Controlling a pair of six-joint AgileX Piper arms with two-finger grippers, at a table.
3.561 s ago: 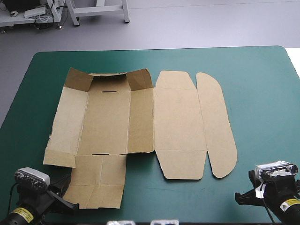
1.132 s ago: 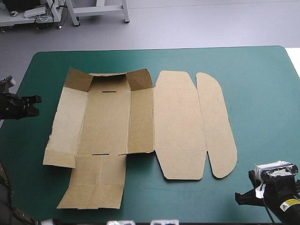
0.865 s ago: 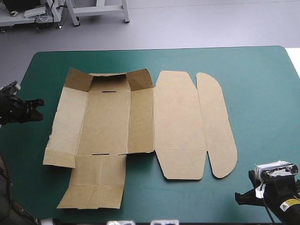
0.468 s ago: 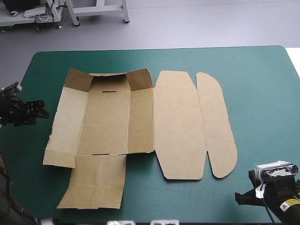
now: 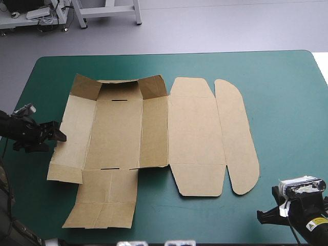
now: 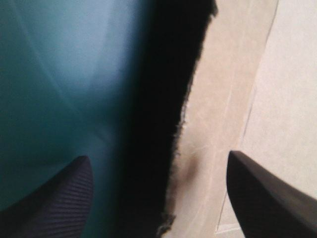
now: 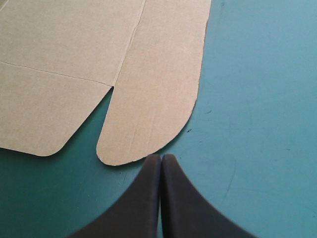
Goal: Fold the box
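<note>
Fingers parted, the left gripper (image 5: pixel 57 133) straddles the ragged outer edge of the box (image 5: pixel 128 128), one black finger over the teal-green cover (image 5: pixel 287 102) and the other over brown board, with nothing yet pinched between them. The right gripper (image 7: pixel 161 158) sits clenched to a single point at the table's 5 o'clock corner, just short of the rounded lid flap (image 7: pixel 153 114) and touching nothing. The box lies opened out across the table's middle and its 9 o'clock half, mostly flat, with two small corner flaps (image 5: pixel 86 88) standing up at its 12 o'clock end. Such a cut sheet looks light and fairly stiff, likely to hinge along its scored creases and to skate over the smooth cover if pushed. The long wall panel (image 5: pixel 72 146) on the box's 9 o'clock side casts a dark shadow along its edge, so it seems slightly lifted, and appears the natural place to take hold.
</note>
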